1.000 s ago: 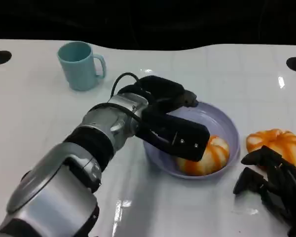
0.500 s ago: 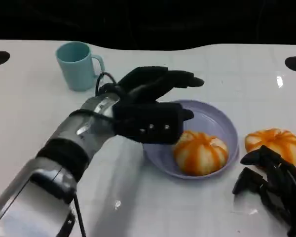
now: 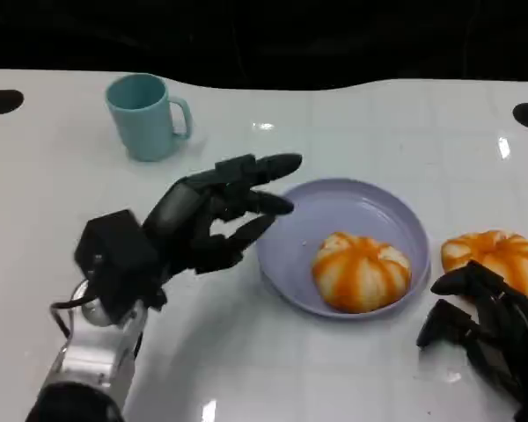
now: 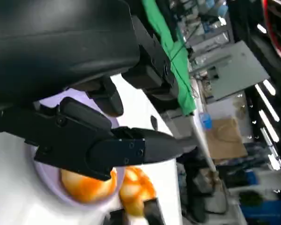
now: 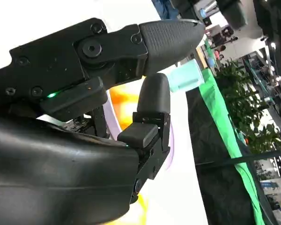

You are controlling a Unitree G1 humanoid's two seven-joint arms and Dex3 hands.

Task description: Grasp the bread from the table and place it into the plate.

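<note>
Orange-striped bread [image 3: 361, 271] lies inside the lilac plate [image 3: 334, 211], toward the plate's near right side. A second, similar bun [image 3: 493, 257] sits on the white surface [image 3: 378, 123] just right of the plate, apart from its rim. The left hand [image 3: 207, 215] hovers just left of the plate, its fingers [image 3: 268, 165] spread apart and holding nothing, the tips reaching over toward the plate's left rim. The right hand [image 3: 488, 330] rests near the right of the plate, beside the second bun, fingers loosely curled but empty. A teal mug [image 3: 145, 114] stands well beyond the plate, to its far left.
</note>
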